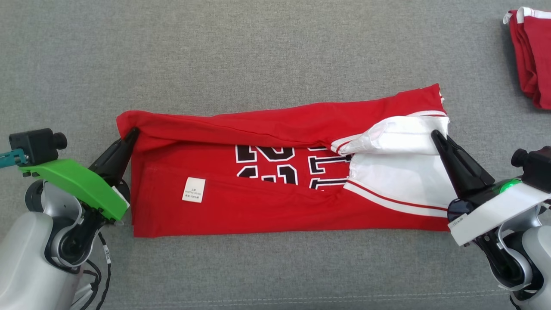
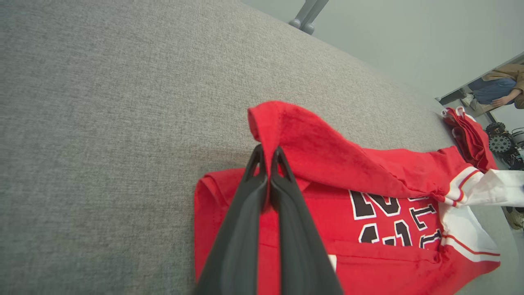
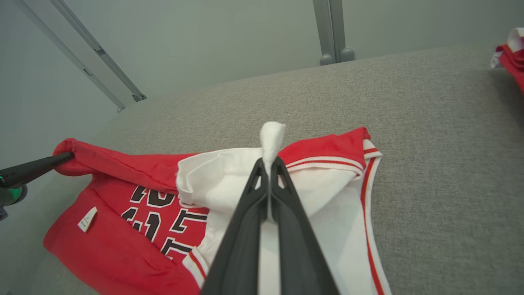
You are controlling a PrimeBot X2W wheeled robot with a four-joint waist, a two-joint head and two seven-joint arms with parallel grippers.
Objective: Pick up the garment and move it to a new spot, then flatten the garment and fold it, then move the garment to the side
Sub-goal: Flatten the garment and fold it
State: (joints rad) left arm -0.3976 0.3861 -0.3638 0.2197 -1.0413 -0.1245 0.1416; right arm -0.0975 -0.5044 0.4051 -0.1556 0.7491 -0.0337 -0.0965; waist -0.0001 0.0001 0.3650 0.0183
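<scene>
Left gripper [image 1: 132, 132] was clamped shut on the far-left corner of the garment, a red knit basketball jersey with white side panels and black-and-white block lettering [image 1: 258, 215]. In your left wrist view a pinch of red cloth stood up between the two dark fingers [image 2: 241, 237]. Right gripper [image 1: 434, 134] was closed too, on a fold of the white panel at the opposite end, and a tuft of white poked past its tips in the right wrist view.

Nearest you, the jersey's near edge lay flat on the grey woven fabric surface [image 1: 275, 267], drawn out long from left to right between your two arms. A small white rectangular care label [image 1: 193, 189] sat on the red cloth toward the left end.

Beyond that, the far long edge was raised and rolled toward you, and its red band draped over the top half of the lettering. You looked to be mid-fold, bringing the far edge over the near part. Gripping both ends at once likely kept that edge level and taut so it would land straight. The white panel on the right bunched more than the red side, so watch for a skewed crease there.

Farther out the grey surface ran on. At the far right lay a stack of red cloth with white trim [image 1: 531, 56], well apart from the jersey. That is probably where finished pieces go.
</scene>
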